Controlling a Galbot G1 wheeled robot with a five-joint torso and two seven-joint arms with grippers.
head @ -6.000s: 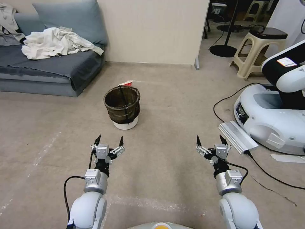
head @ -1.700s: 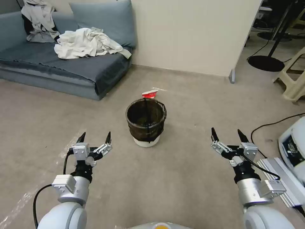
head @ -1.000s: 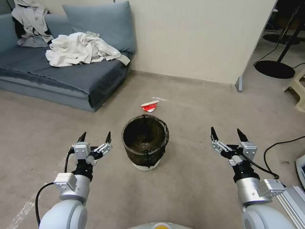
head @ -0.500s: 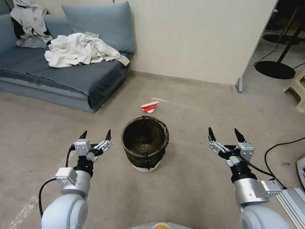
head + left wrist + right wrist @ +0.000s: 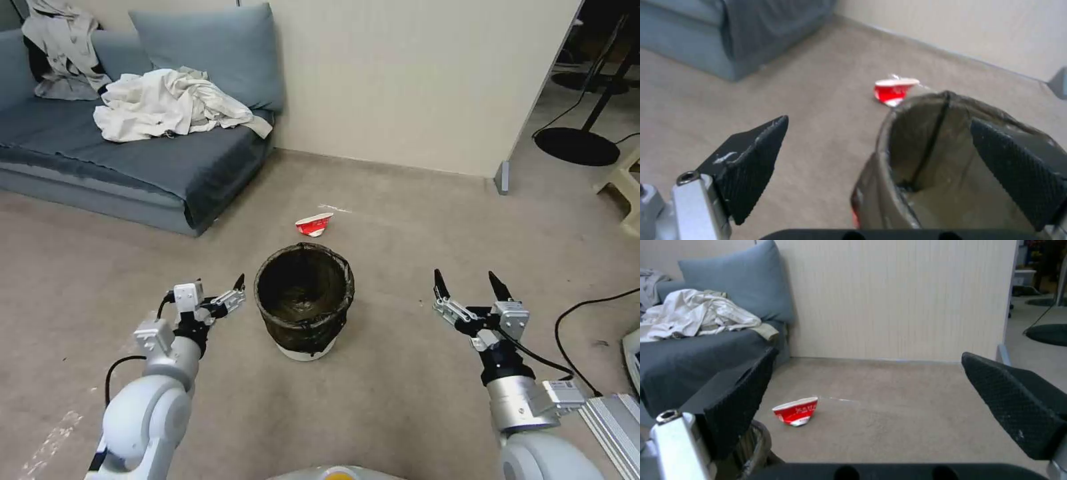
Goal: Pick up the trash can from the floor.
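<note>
I see the small round white plastic trash can (image 5: 304, 300) with its dark bag upright on the beige carpeted floor (image 5: 400, 400). My left end effector (image 5: 217, 300) hangs wide open and empty just beside its rim, possibly straddling it. The right end effector (image 5: 467, 288), equally open and empty, is well apart over bare floor.

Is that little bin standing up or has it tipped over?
Upright. The trash can stands on its white base on the floor, its bag-lined mouth facing up.

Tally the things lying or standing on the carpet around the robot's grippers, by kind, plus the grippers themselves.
trash can: 1
crushed red cup: 1
grippers: 2, left gripper and right gripper, both open
Total: 4
</note>
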